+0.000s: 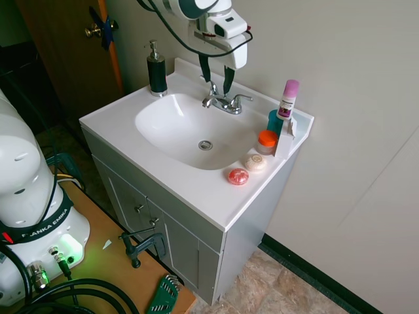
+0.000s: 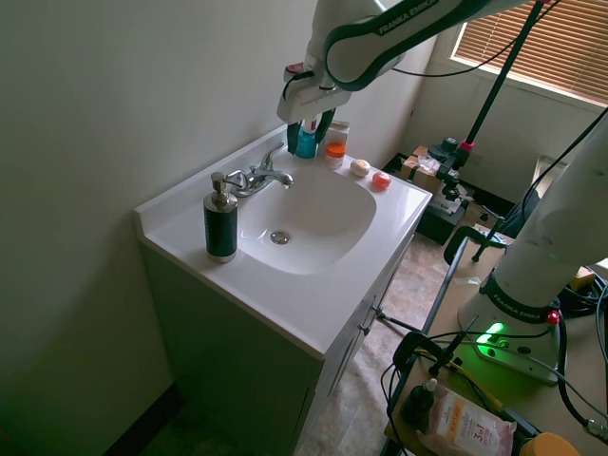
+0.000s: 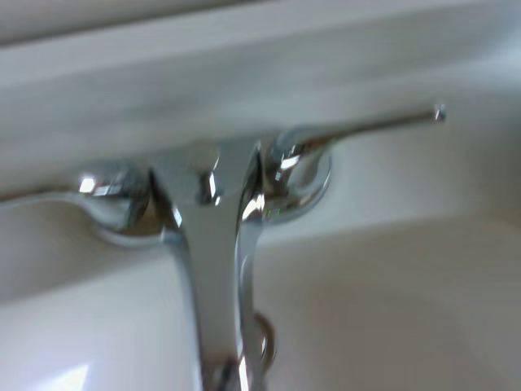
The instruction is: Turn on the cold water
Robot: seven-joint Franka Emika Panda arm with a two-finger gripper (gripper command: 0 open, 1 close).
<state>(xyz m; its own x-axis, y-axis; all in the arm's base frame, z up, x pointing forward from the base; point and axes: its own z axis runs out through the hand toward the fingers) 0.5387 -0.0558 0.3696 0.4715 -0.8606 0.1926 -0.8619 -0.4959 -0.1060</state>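
Upper left of the first exterior view: a dark soap dispenser (image 1: 156, 68) stands on the rim of the white sink (image 1: 118, 121), well apart from the work.

Upper centre: the gripper (image 1: 217, 80) hangs just above the chrome faucet (image 1: 222, 102), its two dark fingers (image 1: 204, 69) apart and pointing down, holding nothing. They appear to straddle the spout and left lever rather than the target, though contact cannot be judged from this angle.

Right of the spout: the cold lever (image 1: 240, 99), a short chrome handle, lies flat and angled toward the frame's right. No water is seen at the spout or in the basin, so the tap reads as off. In the wrist view the same lever (image 3: 358, 130) extends toward the upper right, clear of obstruction.

Right side: a pink-capped bottle (image 1: 287, 99), an orange-lidded jar (image 1: 267, 140) and two soaps (image 1: 238, 176) sit on the counter edge.

Assessment: approach stage. To do this well, shift the gripper toward the frame's right until one finger sits beside the lever's free end, lower to handle height, then sweep steadily, avoiding the spout and the bottle.
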